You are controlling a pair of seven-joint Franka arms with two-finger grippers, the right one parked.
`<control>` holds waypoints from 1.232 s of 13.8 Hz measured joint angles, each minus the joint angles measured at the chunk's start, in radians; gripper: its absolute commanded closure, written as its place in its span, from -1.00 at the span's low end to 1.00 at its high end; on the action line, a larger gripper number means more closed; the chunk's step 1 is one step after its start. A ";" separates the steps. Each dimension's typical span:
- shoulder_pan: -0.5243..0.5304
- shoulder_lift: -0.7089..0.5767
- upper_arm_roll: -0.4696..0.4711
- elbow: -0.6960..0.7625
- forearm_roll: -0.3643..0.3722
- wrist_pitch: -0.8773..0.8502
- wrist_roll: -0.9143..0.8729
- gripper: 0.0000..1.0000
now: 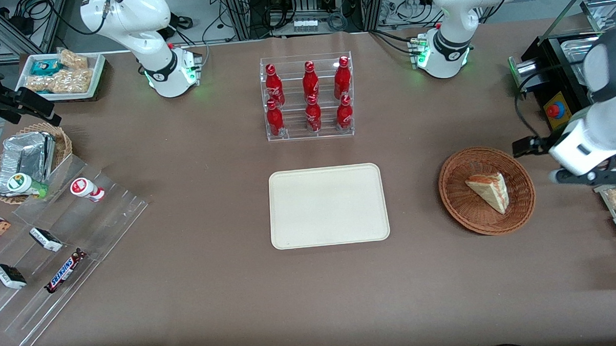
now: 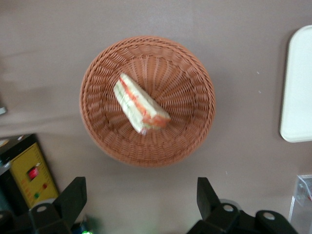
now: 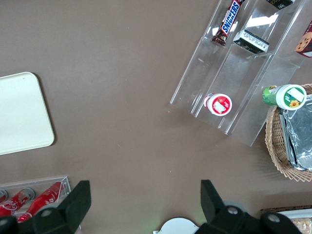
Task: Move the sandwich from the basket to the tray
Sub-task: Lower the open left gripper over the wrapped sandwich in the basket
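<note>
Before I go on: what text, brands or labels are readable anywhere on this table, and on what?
"SNICKERS": on the brown candy bar in the clear stepped display.
Coca-Cola script: on the red bottles in the clear rack, too small to read letter by letter.
Yellow control box: markings unreadable.
Sandwich, basket, tray: no text.
The tool hangs open above the basket, unmarked.

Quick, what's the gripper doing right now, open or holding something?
Gripper: open, holding nothing, above the table beside the basket; the sandwich lies in it.
</note>
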 measured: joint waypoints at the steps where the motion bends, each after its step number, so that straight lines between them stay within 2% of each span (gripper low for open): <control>1: 0.000 0.003 0.001 -0.054 0.000 0.065 -0.015 -1.00; 8: 0.050 0.010 0.015 -0.370 0.002 0.495 -0.163 -1.00; 16: 0.050 0.089 0.003 -0.417 0.003 0.627 -0.887 -1.00; 17: 0.051 0.107 0.003 -0.417 0.002 0.640 -0.921 -0.72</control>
